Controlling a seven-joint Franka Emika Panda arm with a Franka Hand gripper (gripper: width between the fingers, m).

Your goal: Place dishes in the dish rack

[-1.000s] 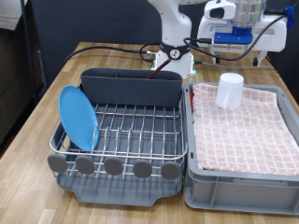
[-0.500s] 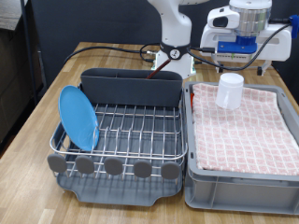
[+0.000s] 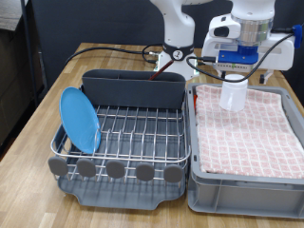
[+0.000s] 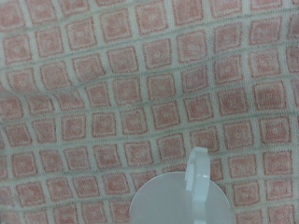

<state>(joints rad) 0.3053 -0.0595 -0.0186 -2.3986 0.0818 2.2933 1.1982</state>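
The light-blue plate point(image 3: 80, 119) stands on edge in the left side of the dish rack point(image 3: 142, 131), a silver wire grid on a dark grey tray. The white cup point(image 3: 233, 93) stands upside down on the pink checked cloth in the grey bin point(image 3: 247, 180). My gripper point(image 3: 237, 68) hangs just above the cup without touching it. In the wrist view the cup's base point(image 4: 173, 201) and its handle point(image 4: 196, 170) show at the picture's edge; no fingers show there. A brown handle shows in the rack's caddy.
A grey caddy point(image 3: 133, 87) runs along the rack's back, and round grey discs point(image 3: 115, 169) line its front. The robot base point(image 3: 176, 57) and black cables stand behind the rack. The wooden table point(image 3: 38, 114) extends to the exterior view's left.
My gripper has moved towards the exterior view's left and lower, from beyond the bin's back right to directly over the cup. The plate and the cup have not moved.
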